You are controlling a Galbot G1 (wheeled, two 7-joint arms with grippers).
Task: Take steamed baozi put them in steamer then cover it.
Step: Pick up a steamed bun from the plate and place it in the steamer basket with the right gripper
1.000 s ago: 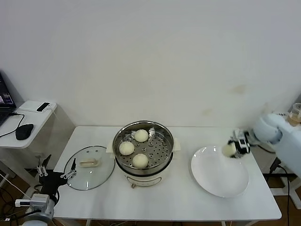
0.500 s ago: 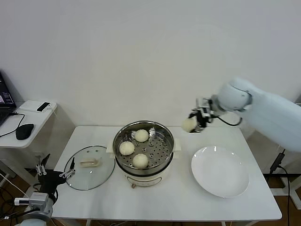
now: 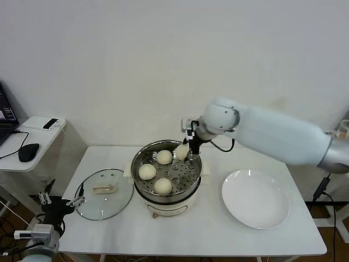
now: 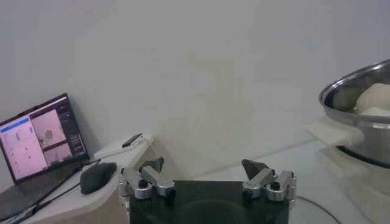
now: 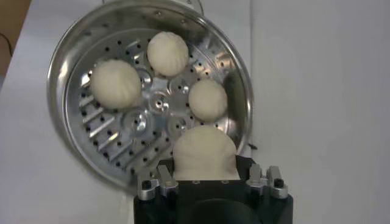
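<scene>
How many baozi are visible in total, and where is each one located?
4. Three baozi lie on the steamer floor: one at the back, one on the robot's left, one in front. The fourth is held by the right gripper over the steamer's back right.

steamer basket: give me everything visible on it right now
The steamer is a round, shiny steel basket with a perforated floor, upright and uncovered on a cream pot base, mid-table between the glass lid and white plate. Three baozi lie inside; the right gripper holds a fourth above its rim.

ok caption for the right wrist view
Right claw holding the fourth baozi over the steamer, three already inside.
</scene>
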